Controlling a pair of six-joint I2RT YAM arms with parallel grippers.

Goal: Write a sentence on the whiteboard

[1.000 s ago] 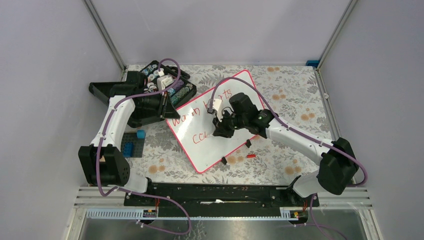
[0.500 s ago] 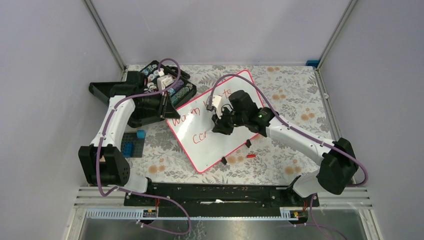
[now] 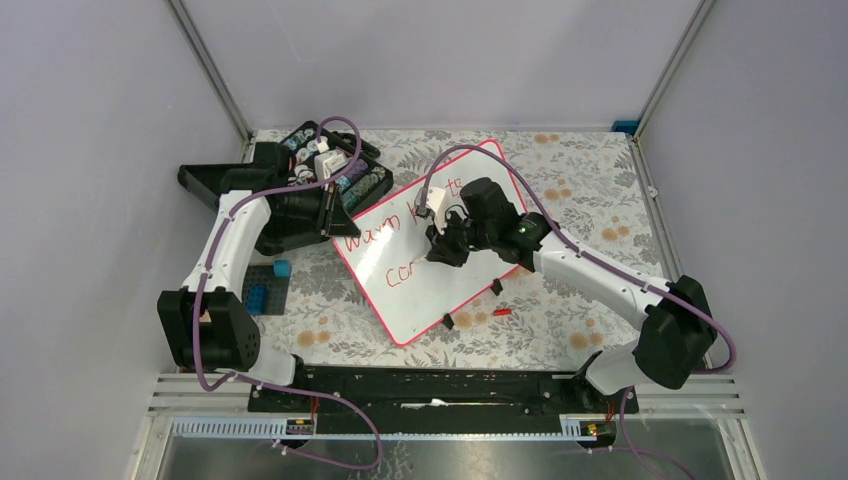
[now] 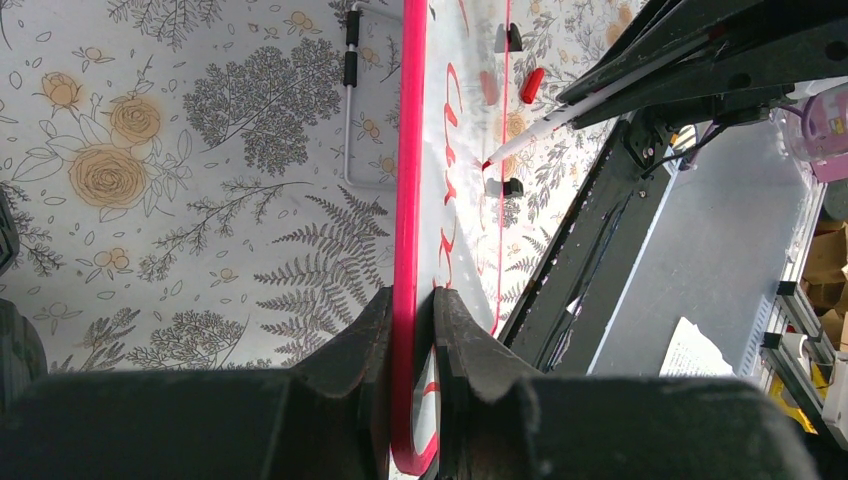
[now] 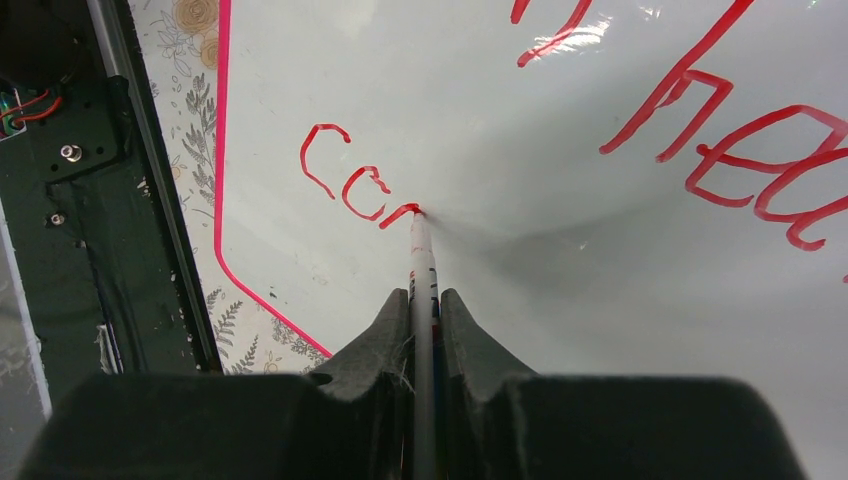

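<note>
On the whiteboard (image 3: 415, 305), sentence (image 3: 372, 240) longer than before

White arms (image 3: 232, 238), black joints (image 3: 207, 330); purple cables (image 3: 460, 150)

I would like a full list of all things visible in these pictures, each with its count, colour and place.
whiteboard: one, white with pink-red rim, table centre.
sentence: one, red, unfinished, on the whiteboard.
marker: one, white with red tip, tip on the board.
clips: two, black, at the board's near-right edge.
cap: one, red, on the cloth beside the clips.
case: one, black, open, far left.
blocks: two, blue, left of the board.
tablecloth: one, floral grey and orange, over the table.
left gripper: one, black, shut on the whiteboard's rim.
right gripper: one, black, shut on the marker.
</note>
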